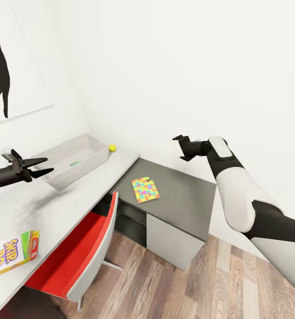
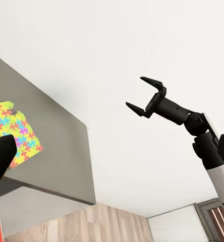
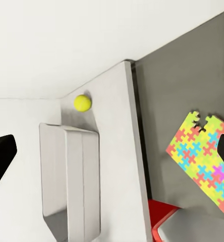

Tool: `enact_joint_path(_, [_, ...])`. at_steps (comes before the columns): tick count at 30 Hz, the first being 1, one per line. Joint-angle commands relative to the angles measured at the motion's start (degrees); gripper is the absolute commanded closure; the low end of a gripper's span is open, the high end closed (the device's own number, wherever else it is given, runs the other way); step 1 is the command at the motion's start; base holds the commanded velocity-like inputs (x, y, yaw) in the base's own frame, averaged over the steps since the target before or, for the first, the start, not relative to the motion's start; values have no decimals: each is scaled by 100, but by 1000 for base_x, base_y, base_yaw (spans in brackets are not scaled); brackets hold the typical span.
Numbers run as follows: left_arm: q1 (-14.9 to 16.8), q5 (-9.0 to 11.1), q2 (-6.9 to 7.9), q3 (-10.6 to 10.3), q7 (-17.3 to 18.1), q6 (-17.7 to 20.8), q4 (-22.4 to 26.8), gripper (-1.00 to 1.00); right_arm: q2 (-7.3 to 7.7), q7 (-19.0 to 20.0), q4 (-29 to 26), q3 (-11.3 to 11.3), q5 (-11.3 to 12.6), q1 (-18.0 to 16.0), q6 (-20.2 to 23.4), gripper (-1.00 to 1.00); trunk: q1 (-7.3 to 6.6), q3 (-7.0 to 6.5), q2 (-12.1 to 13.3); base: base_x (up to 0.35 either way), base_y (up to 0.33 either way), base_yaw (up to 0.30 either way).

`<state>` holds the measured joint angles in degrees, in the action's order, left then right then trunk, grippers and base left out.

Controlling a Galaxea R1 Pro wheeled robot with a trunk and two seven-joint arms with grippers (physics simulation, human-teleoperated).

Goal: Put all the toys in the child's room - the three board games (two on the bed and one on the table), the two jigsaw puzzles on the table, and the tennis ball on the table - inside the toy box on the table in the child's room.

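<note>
The left gripper (image 1: 48,166) is held with its jaws parted and nothing between them, poised just beside the near end of the toy box (image 1: 59,156), above the light-grey part of the table (image 1: 45,208). The right gripper (image 2: 138,94) is likewise spread and empty, raised in the air above the lower dark-grey section (image 1: 183,195) and well apart from anything on it.

Inside the toy box a small coloured item is glimpsed (possibly a jigsaw edge; too small to identify). The tennis ball (image 1: 112,148) is seen on the light-grey top just beyond the far corner of the box, near the wall. One jigsaw puzzle (image 1: 145,190) lies flat on the dark-grey section, with a piece missing from one edge. A board game (image 1: 10,254) printed with large letters lies flat at the near end of the light-grey top. A red-and-white chair (image 1: 83,252) is tucked against the desk edge, over wood-plank floor (image 1: 187,288).
</note>
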<state>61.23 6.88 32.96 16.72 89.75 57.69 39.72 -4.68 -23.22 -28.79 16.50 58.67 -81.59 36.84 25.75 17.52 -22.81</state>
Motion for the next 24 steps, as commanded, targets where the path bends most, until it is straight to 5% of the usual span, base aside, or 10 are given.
enact_joint_path(1, [3,-3,5,-2,25,60,1,-100,-7,-60,-5,29,57,-6,3,-100,4,4,-11,0,1,-222])
enact_joint_path(24, [3,6,77,-2,25,65,1,-100,-7,-60,23,29,54,3,-1,-100,4,-160,-11,-31,50,-216])
